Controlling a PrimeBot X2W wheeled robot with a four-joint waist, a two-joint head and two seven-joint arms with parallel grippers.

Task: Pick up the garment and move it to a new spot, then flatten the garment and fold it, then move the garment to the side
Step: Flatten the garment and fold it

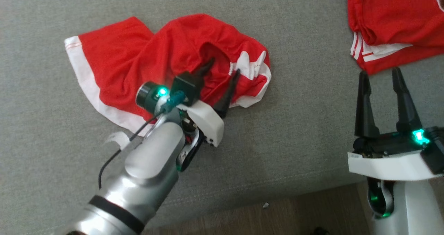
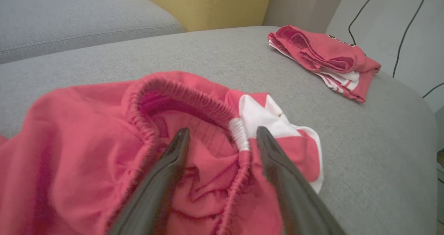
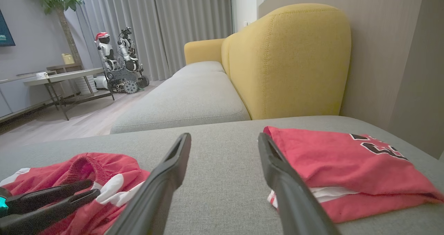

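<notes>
Grey sofa seat (image 1: 295,141), crumpled red shorts (image 1: 138,61) — white trim, waistband (image 2: 187,93) gaping

1. The folded red jersey (image 3: 347,165) carries black characters (image 3: 378,146) edged in white on its upper face; the fold cuts them off and the angle is flat, so which letters or digits they are cannot be told
2. In the head view a scrap of the same print sits at the top right corner, cropped and unreadable
3. The red shorts (image 2: 69,141) bear a tiny mark (image 2: 280,115) on their white side panel, too small to read
</notes>
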